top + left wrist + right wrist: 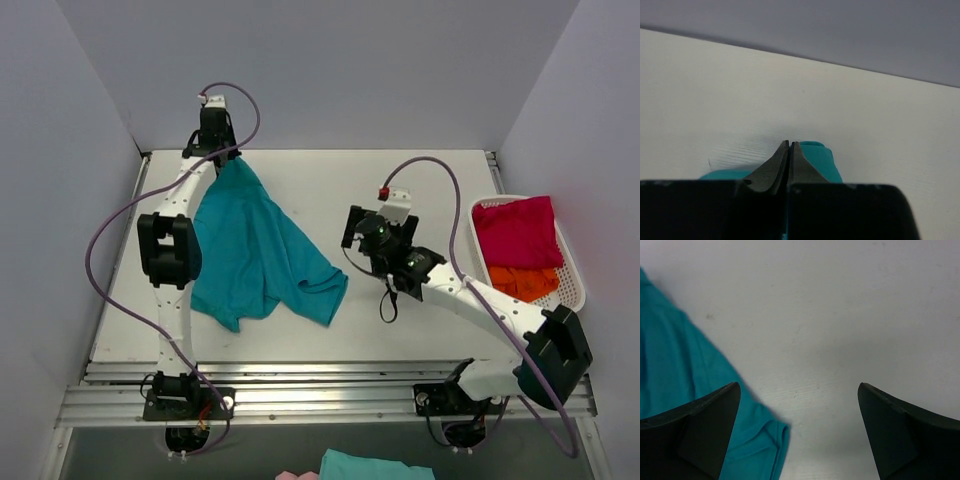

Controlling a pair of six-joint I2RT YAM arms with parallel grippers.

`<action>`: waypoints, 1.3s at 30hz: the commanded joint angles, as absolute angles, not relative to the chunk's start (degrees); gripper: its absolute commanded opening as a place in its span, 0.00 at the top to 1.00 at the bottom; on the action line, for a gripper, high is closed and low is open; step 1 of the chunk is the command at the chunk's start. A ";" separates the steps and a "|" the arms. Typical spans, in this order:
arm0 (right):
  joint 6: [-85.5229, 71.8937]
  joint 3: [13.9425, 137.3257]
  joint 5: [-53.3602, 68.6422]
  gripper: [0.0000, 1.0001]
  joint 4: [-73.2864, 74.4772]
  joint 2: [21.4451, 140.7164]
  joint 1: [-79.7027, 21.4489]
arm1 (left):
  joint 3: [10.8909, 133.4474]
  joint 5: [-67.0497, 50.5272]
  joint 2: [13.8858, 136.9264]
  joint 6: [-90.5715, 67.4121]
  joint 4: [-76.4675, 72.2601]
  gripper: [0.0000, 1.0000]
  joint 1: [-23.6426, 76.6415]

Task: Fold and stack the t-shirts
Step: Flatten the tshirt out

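A teal-blue t-shirt [255,255] lies spread and rumpled on the left half of the white table. My left gripper [226,155] at the far left is shut on its top corner, and teal cloth [820,160] shows beside the closed fingers [801,165]. My right gripper [365,232] hovers open over bare table just right of the shirt's lower corner [757,450]; nothing sits between its fingers [890,425]. A crimson-pink t-shirt [517,230] and an orange t-shirt [524,281] lie in the basket at the right.
The white slatted basket [574,268] stands at the table's right edge. Grey walls close in the table on three sides. Metal rails [330,385] run along the near edge. More teal cloth [375,466] lies below the table front.
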State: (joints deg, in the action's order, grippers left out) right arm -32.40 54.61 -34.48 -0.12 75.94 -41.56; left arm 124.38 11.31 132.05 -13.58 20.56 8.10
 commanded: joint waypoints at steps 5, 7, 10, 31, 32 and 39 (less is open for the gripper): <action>-38.76 53.00 -28.31 0.05 -3.76 76.88 -53.08 | 122.61 7.82 135.52 -16.17 20.66 0.98 8.09; -39.63 53.26 -27.08 0.08 -5.44 79.70 -53.87 | 121.91 7.04 135.62 -16.70 20.04 0.98 8.09; -39.82 54.66 -25.93 0.13 -7.55 86.03 -55.10 | 120.06 6.86 135.18 -16.61 19.07 0.98 8.09; -37.44 67.06 -23.03 0.21 -9.67 105.82 -56.51 | 114.79 5.19 132.98 -17.67 15.12 0.98 6.94; -37.44 67.06 -22.94 0.21 -9.67 105.99 -56.60 | 114.70 5.19 132.98 -17.67 15.03 0.98 6.94; -37.97 66.36 -21.97 0.23 -9.67 107.49 -56.69 | 114.35 5.10 133.07 -17.93 14.77 0.98 6.68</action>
